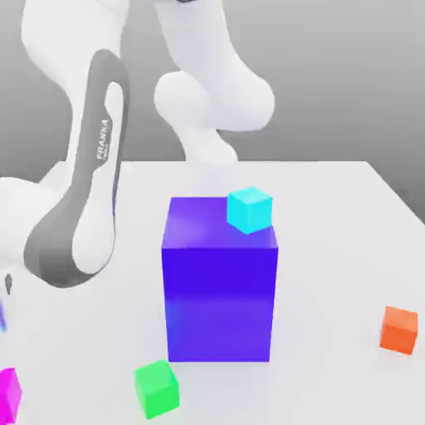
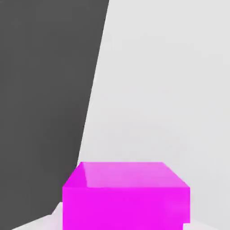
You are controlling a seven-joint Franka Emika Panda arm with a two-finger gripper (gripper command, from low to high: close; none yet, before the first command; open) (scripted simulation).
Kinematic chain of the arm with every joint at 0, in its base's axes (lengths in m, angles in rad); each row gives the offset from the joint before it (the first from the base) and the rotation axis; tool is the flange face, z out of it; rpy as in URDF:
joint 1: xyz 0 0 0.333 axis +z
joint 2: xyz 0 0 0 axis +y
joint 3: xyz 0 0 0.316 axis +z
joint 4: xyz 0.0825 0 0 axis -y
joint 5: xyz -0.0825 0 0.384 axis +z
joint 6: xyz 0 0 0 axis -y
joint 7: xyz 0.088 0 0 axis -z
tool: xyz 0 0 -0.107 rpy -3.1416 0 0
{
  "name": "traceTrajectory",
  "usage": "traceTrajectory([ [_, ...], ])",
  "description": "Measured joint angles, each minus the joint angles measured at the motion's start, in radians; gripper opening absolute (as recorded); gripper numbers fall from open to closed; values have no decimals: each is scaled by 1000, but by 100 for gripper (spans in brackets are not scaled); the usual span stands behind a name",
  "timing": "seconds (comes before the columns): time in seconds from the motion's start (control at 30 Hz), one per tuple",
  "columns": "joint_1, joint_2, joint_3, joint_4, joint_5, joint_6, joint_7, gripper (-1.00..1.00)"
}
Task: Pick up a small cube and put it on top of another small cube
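Note:
The small cube is bright magenta and sits on the white table at the exterior view's far left, cut off by the picture's edge. In the hand view the same small cube looms very close to the hand, resting on the white surface. My gripper is shut; I cannot tell whether it holds the cube. The white arm reaches down along the exterior view's left toward that corner. Other small cubes are a green cube near the front and an orange cube at the right.
A large blue block stands mid-table with a small cyan cube on its top. The white table stretches to the right. In the hand view the table's edge runs close by the magenta cube, with dark ground beyond.

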Motion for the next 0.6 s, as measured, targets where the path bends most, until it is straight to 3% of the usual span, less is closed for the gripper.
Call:
traceTrajectory([
  [0.3, 86, -285, 134, -323, -54, 36, -237, -100],
  [0.47, 105, -175, 128, -350, -106, 171, -229, -100],
  [0.5, 109, -147, 124, -349, -115, 197, -223, 100],
  [0.6, 109, -147, 124, -349, -115, 198, -223, 100],
])
